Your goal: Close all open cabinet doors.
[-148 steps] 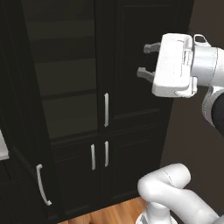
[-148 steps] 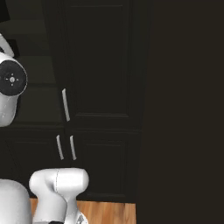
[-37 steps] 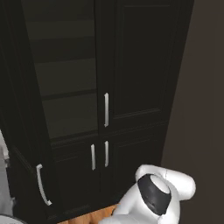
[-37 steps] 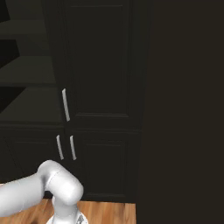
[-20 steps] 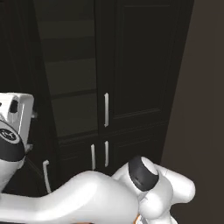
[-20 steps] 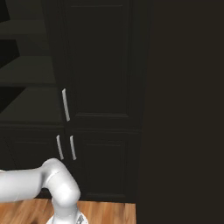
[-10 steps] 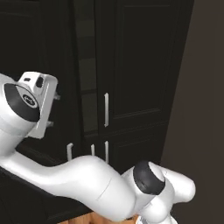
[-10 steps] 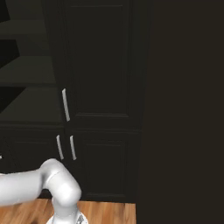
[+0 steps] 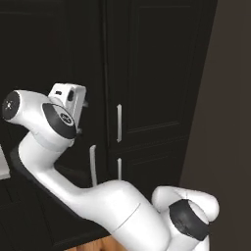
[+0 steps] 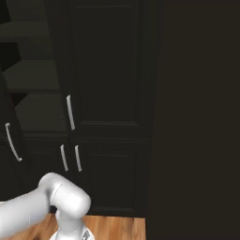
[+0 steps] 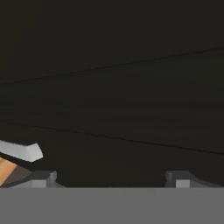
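While hinged at its cabinet's left edge, the open door (image 10: 11, 140) is judged rigid, light-swinging; best pushed near its handle (image 10: 12, 142). End effector (image 11: 111, 177) fingertips are set wide, holding nothing.

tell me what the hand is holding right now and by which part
Nothing. The hand is open, its two dark fingertips spread wide with only the flat matte black cabinet door ahead between them, not gripped.
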Controlling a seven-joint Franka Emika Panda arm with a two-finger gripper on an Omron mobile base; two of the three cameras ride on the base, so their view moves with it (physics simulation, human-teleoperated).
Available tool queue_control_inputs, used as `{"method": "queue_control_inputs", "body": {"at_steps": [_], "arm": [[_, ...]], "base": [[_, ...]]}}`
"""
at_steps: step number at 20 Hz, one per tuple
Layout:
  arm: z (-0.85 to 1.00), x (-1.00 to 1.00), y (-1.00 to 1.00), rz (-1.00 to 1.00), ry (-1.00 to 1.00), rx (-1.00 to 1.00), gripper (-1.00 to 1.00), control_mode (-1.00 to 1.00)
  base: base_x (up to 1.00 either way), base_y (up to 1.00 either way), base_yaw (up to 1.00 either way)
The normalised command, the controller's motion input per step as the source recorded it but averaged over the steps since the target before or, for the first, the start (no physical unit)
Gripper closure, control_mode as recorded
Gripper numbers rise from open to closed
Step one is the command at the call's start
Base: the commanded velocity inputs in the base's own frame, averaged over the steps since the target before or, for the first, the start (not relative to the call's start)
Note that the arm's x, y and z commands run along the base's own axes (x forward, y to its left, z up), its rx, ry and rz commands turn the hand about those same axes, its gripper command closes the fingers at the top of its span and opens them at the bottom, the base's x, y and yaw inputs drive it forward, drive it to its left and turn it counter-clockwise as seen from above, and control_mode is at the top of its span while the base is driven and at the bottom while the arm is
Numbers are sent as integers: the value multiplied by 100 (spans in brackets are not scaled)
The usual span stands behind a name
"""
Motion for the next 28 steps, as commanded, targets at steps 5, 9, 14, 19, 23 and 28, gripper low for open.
{"method": "queue_control_inputs", "body": {"at_steps": [5, 9, 14, 19, 23, 28], "arm": [[-1, 77, -44, 1, -16, 3, -100, -100], [40, 97, -12, 0, -1, 14, -100, -100], [41, 99, 0, -4, 0, 15, -100, -100], [4, 80, 0, -1, -3, 11, -100, -100], [-1, 69, 0, 0, -7, 6, -100, -100], [-2, 71, 0, 0, -8, 4, -100, -100]], "base": [[0, 0, 0], [0, 0, 0], [0, 0, 0], [0, 0, 0], [0, 0, 0], [0, 0, 0]]}}
